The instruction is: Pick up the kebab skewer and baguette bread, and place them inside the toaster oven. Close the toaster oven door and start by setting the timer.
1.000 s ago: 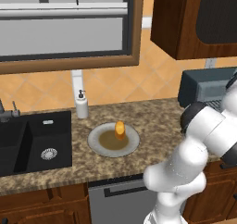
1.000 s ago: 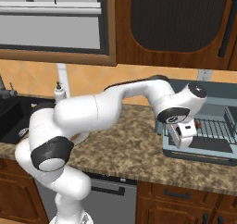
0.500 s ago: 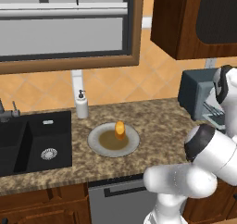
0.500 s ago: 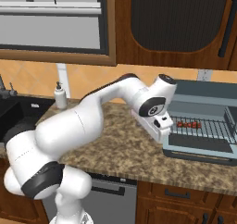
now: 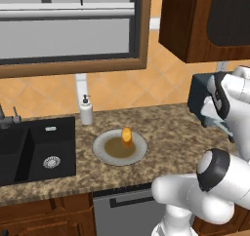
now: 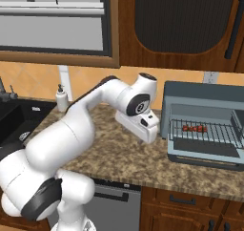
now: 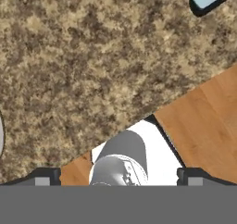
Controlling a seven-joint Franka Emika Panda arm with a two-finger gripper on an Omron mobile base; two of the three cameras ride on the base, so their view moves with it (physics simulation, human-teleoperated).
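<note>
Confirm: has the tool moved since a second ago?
Yes. In the right base view the tool has swung left, away from the toaster oven, and is open.

Kebab skewer lies on the open toaster oven's rack — baguette bread upright on plate.

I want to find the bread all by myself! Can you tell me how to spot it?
Find the black sink set in the speckled brown stone counter, then look just to its right for the round grey plate. The small stubby orange-yellow bread piece stands on that plate. It is the one bright orange thing there, unlike the white soap bottle standing behind the plate.
</note>
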